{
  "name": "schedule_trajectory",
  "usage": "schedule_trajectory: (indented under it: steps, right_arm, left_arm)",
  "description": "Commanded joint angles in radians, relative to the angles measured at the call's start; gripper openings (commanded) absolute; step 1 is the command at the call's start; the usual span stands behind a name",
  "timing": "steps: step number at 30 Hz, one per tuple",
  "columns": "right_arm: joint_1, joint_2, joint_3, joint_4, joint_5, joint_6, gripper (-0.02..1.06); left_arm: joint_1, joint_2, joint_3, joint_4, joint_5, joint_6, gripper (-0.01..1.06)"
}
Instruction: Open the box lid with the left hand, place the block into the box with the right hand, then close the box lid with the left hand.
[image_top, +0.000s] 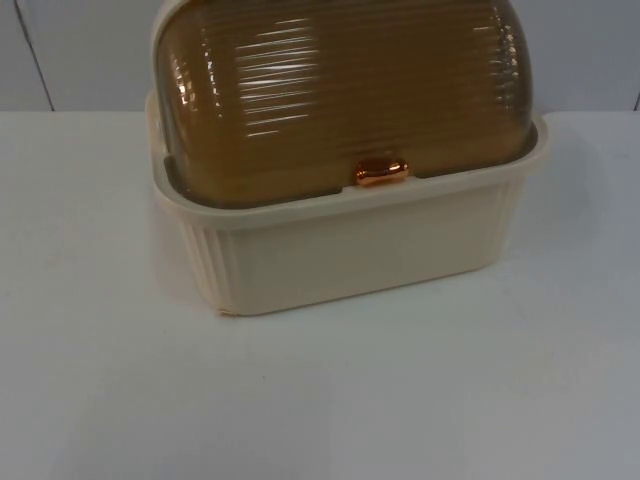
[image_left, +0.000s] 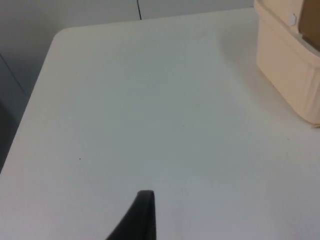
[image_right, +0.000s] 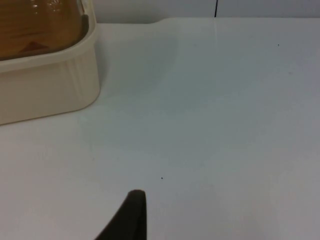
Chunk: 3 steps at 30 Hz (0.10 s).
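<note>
A cream ribbed box (image_top: 350, 250) stands at the back middle of the table. Its brown see-through domed lid (image_top: 340, 90) is down on the rim, with a copper handle (image_top: 381, 172) at its front edge. The left gripper's black fingertip (image_left: 140, 215) hovers over bare table, well apart from the box's corner (image_left: 290, 75). The right gripper's black fingertip (image_right: 127, 217) is likewise over bare table, away from the box's other end (image_right: 45, 85). Through the lid (image_right: 35, 25) a dim reddish shape shows; I cannot tell what it is.
White table top (image_top: 320, 400) stretches in front of the box and to both sides. The grey partition wall (image_top: 60, 50) stands close behind the box. The table's left edge (image_left: 30, 110) runs near the left gripper.
</note>
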Motion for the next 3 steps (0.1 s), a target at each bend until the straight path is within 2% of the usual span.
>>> schedule_trajectory:
  steps: [1, 3]
  right_arm:
    - [0.001, -0.003, 0.005, 0.000, -0.002, 0.004, 1.05]
    - [0.001, -0.003, 0.005, 0.000, -0.002, 0.004, 1.05]
  left_arm:
    - [-0.006, -0.002, 0.005, -0.017, 0.001, -0.007, 1.03]
    - [-0.006, -0.002, 0.005, -0.019, 0.001, -0.009, 1.03]
